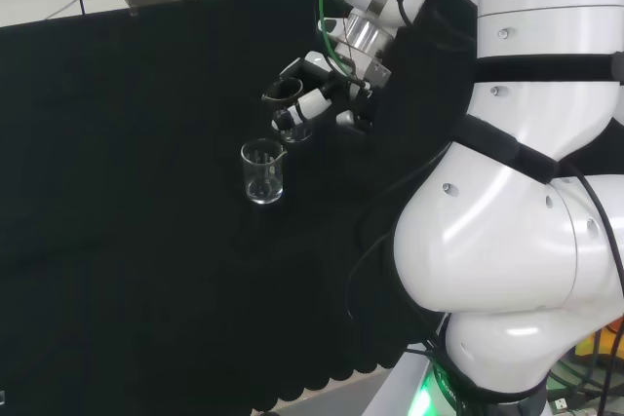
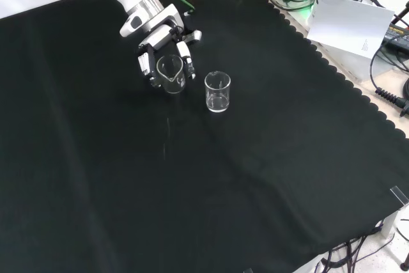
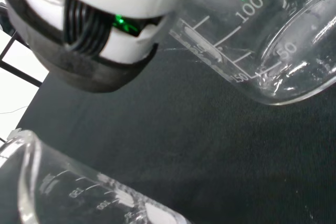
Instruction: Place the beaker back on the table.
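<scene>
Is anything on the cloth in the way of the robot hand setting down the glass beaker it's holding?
Nothing visible lies under the held beaker in the robot hand; the black cloth there looks bare. A second beaker stands upright close beside it, to its right in the front view.

Front view: held beaker (image 2: 170, 73) left of second beaker (image 2: 217, 91)

Matt black cloth (image 2: 255, 183) covers bench, finely woven, scalloped edge. Two clear glass beakers, smooth and glossy, with white printed scales: one in the hand (image 2: 170, 73), one standing free (image 2: 217, 91). Black-and-white plastic hand (image 2: 161, 52), glossy white shells, ribbed black parts. Glossy white arm links (image 1: 526, 241).
</scene>
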Tool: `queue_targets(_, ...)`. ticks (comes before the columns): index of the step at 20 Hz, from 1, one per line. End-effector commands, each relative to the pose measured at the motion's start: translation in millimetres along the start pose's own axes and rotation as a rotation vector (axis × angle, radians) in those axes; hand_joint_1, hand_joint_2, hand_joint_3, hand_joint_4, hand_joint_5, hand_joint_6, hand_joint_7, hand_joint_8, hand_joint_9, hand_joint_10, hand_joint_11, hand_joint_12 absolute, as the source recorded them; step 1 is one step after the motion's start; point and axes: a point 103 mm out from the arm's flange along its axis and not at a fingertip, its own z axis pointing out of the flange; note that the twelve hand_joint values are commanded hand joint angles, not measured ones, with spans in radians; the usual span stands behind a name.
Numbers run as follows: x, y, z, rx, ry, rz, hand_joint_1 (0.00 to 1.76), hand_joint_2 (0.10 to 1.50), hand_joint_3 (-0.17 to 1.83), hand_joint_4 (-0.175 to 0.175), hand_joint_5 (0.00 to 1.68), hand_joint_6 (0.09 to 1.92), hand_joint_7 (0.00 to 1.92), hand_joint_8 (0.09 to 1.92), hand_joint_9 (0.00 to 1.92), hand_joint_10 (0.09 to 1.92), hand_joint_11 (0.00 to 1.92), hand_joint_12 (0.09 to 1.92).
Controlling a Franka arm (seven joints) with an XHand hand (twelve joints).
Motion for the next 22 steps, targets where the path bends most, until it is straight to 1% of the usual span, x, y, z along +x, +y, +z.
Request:
queue_targets(1, -7.5, 9.1, 7.3, -0.006, 0.005, -0.005, 1.54, 0.70, 0.47, -0.175, 1.25, 0.62, 1.38, 0.56, 1.61, 0.09, 1.11, 0.78)
queue_targets(9, -15.2, 15.5, 7.5, -0.036, 0.007, -0.015, 1.54, 0.70, 0.46, -0.175, 1.25, 0.63, 1.38, 0.56, 1.60, 0.09, 1.11, 0.80)
queue_targets(15, -16.8, 19.6, 12.7, -0.030, 0.010, -0.018, 1.53, 0.71, 0.45, -0.175, 1.25, 0.63, 1.37, 0.57, 1.59, 0.09, 1.10, 0.81)
queue_targets(22, -23.2, 21.1, 15.9, -0.028, 0.012, -0.001, 1.53, 0.71, 0.45, -0.175, 1.25, 0.64, 1.36, 0.58, 1.59, 0.09, 1.09, 0.82)
